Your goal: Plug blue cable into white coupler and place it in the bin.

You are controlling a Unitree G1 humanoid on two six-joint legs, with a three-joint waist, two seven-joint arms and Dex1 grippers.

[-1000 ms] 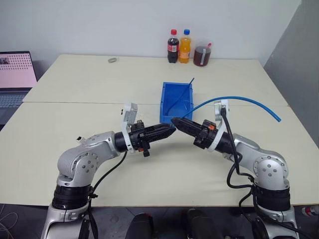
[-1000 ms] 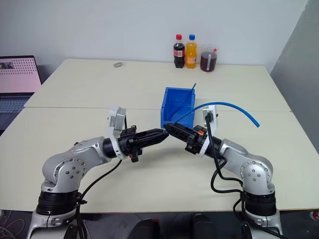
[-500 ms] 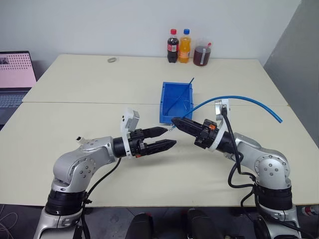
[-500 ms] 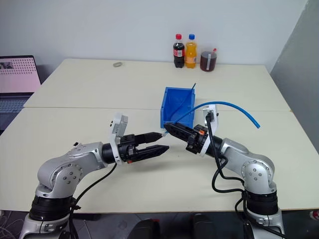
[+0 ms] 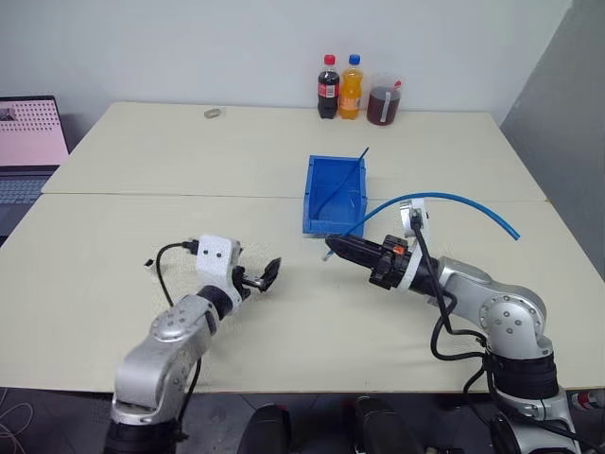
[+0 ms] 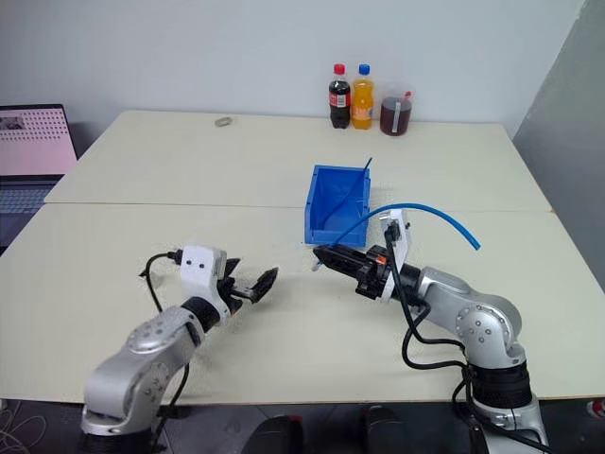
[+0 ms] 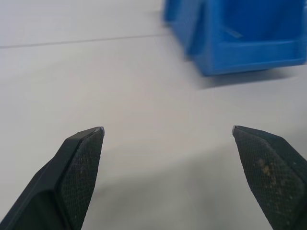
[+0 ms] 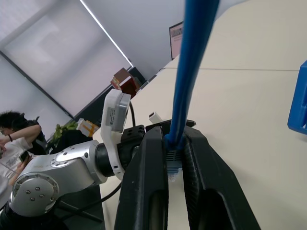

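No lettering can be read anywhere: the labels on the two bottles [image 5: 339, 87] at upper centre and the laptop screen [image 5: 31, 130] at far left are too small to make out.

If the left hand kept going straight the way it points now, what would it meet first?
Most likely the bin: seen from the left wrist, it stands ahead, slightly off to one side of the open left hand, with bare table between. Depth is unclear, so the hand might skim the table first.
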